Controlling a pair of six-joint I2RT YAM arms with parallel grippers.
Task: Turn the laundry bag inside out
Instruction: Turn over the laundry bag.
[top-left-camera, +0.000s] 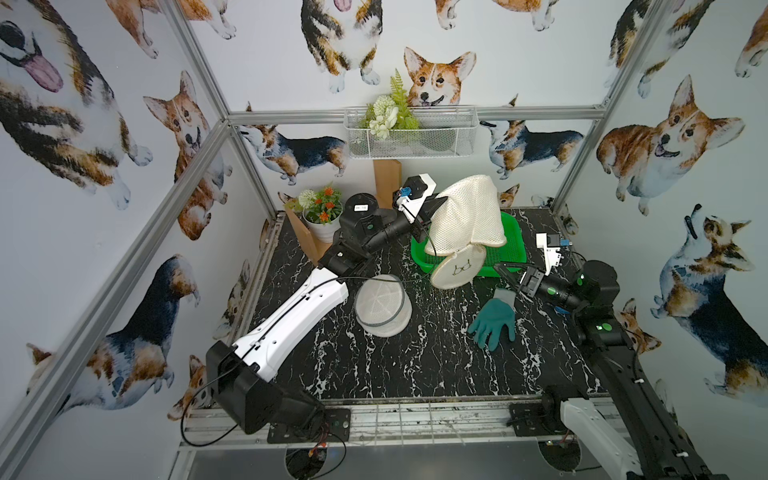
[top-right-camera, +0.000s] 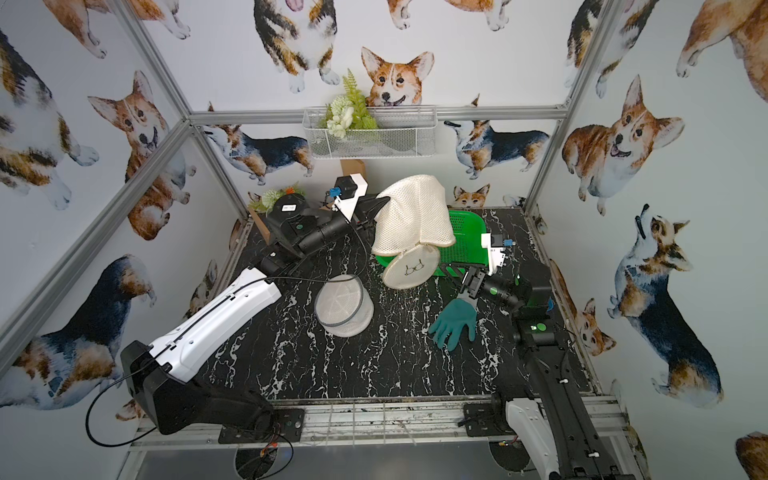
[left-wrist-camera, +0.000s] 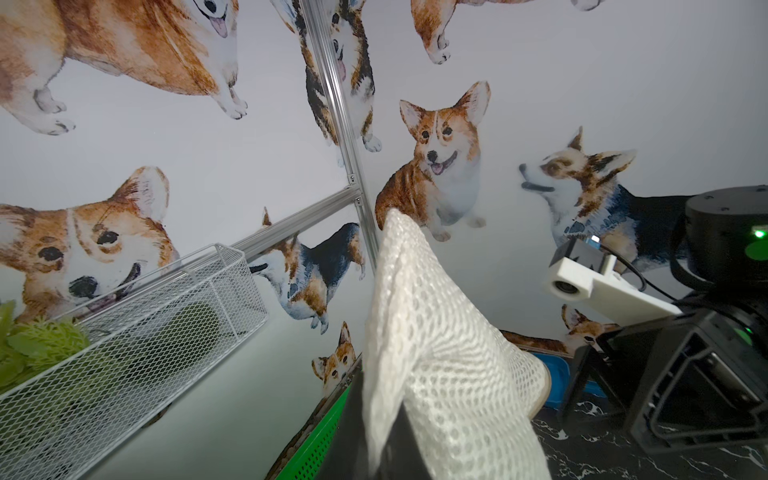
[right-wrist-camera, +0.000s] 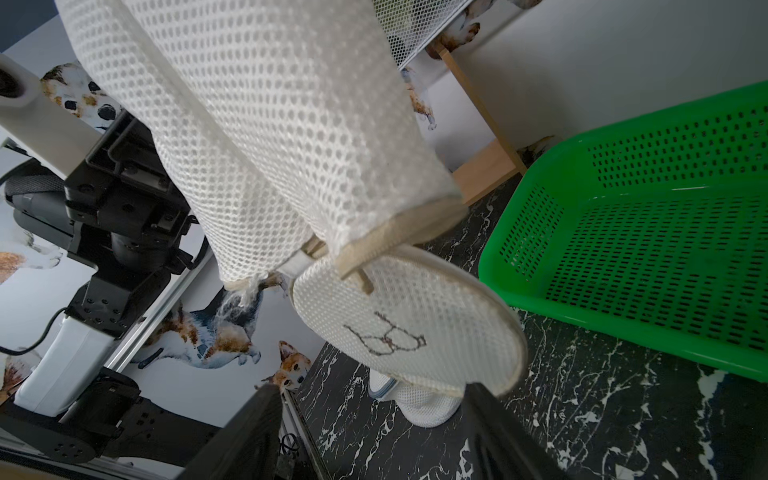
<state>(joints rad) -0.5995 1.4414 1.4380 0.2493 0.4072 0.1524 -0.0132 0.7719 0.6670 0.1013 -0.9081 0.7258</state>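
Observation:
The laundry bag (top-left-camera: 465, 216) (top-right-camera: 411, 216) is a cream mesh sack hanging in the air over the green basket. Its round flap (top-left-camera: 457, 270) (right-wrist-camera: 407, 328), stitched with a glasses outline, dangles below the open rim. My left gripper (top-left-camera: 442, 203) (left-wrist-camera: 380, 436) is raised at the bag's upper left and shut on a fold of the bag's mesh (left-wrist-camera: 436, 353). My right gripper (top-left-camera: 505, 276) (right-wrist-camera: 372, 399) stands open low on the right, its fingers just right of the flap, with nothing between them.
A green perforated basket (top-left-camera: 513, 237) (right-wrist-camera: 644, 232) sits behind the bag. A small round mesh bag with a grey rim (top-left-camera: 382, 307) and a teal glove (top-left-camera: 494, 320) lie on the black marble table. A flower pot (top-left-camera: 320, 212) stands at the back left, and a wire basket (top-left-camera: 411, 133) hangs on the wall.

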